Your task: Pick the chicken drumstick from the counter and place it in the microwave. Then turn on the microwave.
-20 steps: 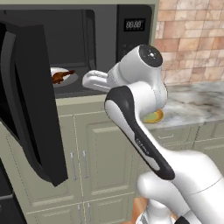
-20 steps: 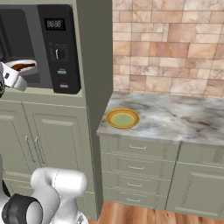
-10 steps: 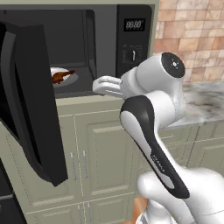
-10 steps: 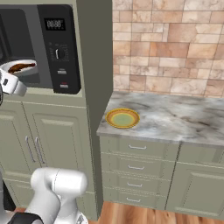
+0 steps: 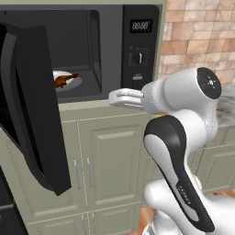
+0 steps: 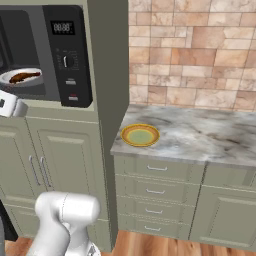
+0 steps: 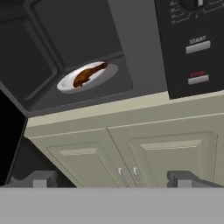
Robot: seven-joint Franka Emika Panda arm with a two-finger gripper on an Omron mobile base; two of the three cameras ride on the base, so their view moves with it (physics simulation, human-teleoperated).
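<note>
The chicken drumstick (image 5: pixel 64 81) lies on the white turntable plate (image 5: pixel 76 84) inside the open microwave (image 5: pixel 137 55). It shows again in the right base view as the drumstick (image 6: pixel 24 77) and in the hand view as the drumstick (image 7: pixel 87 73). My gripper (image 5: pixel 114 97) hovers open and empty just outside the cavity, in front of its lower edge below the control panel. In the hand view my gripper (image 7: pixel 111 179) looks down at the plate, fingertips (image 7: pixel 41 178) wide apart. The marbled counter (image 6: pixel 200 135) stretches to the right.
The microwave door (image 5: pixel 32 114) hangs wide open on the left, jutting toward me. Start button (image 7: pixel 197 47) and stop button (image 7: pixel 197 78) sit on the panel. A yellow-green plate (image 6: pixel 140 135) rests on the counter's left end. Beige cabinet doors (image 5: pixel 105 160) stand below.
My gripper has drawn back to the right and slightly down, away from the drumstick, which stays on the turntable. The elbow swung rightward. Jaws stayed open.
</note>
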